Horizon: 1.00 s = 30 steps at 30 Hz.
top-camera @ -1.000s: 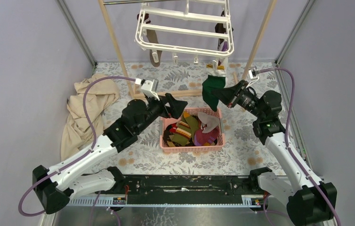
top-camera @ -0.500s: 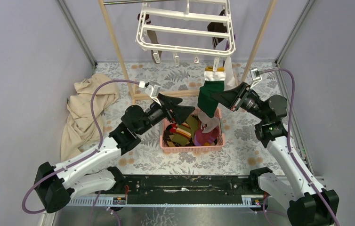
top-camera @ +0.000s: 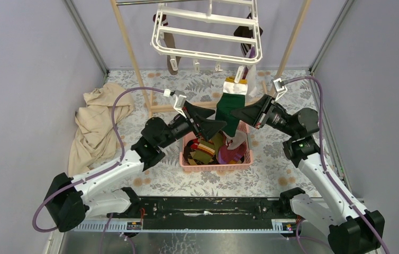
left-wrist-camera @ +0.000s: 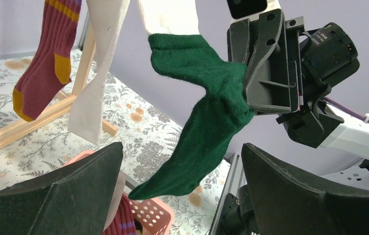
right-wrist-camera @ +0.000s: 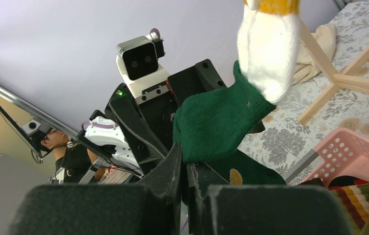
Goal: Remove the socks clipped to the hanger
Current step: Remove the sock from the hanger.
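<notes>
The right arm rises from its base with the forearm angled inward. The right pincer [top-camera: 238,112] is pressed closed on the green sock [top-camera: 230,106], which hangs with its white-and-yellow cuff up at a clip of the white hanger [top-camera: 208,53], above and beyond the fingertips. The left arm stretches in from the opposite side. The left pincer [top-camera: 217,125] is spread wide and empty, and the sock's toe dangles just ahead of it. Below both sits a pink basket [top-camera: 216,166] of loose socks [top-camera: 205,153].
</notes>
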{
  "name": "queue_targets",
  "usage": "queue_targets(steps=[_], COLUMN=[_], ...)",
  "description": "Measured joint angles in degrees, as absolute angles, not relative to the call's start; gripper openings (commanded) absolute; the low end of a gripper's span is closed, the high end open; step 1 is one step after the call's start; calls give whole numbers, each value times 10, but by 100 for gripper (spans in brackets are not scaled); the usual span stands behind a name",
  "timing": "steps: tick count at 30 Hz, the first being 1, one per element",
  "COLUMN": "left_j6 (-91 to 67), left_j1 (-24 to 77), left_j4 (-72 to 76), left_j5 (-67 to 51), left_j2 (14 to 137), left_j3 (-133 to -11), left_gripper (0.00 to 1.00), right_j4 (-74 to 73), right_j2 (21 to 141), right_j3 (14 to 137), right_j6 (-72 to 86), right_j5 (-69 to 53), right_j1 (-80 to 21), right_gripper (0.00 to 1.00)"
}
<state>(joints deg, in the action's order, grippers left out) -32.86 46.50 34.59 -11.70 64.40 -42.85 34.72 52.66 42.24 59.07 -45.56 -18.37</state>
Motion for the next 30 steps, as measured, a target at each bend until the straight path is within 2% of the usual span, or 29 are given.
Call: queue_targets(steps=[1,2,9,11,17,22,30], left_j6=[-329,-329,-346,-344,-345,-347,-380], left_j1=[465,465,465,465,465,459,422], left_j4=[349,352,377,375,365,343,278], left_j5=[-119,-121,-159,-174,-190,-192,-211], left_j2=[644,644,665,678,672,650,628], left_j3=[-429,-429,-441,-452,-459,-465,-521], left_gripper=[98,93,13,1,0,0,0], right_j4=[348,348,352,351,350,345,336], right_j2=[527,527,527,527,527,527,527], right_j3=[424,426,440,441,441,441,441], right_j6=[592,593,596,596,591,579,568], right_j5=[-456,-455,-455,-453,-446,-443,-431], right_j1=[-186,-188,-193,-194,-195,-195,-195], right_gripper=[1,1,2,4,15,37,60])
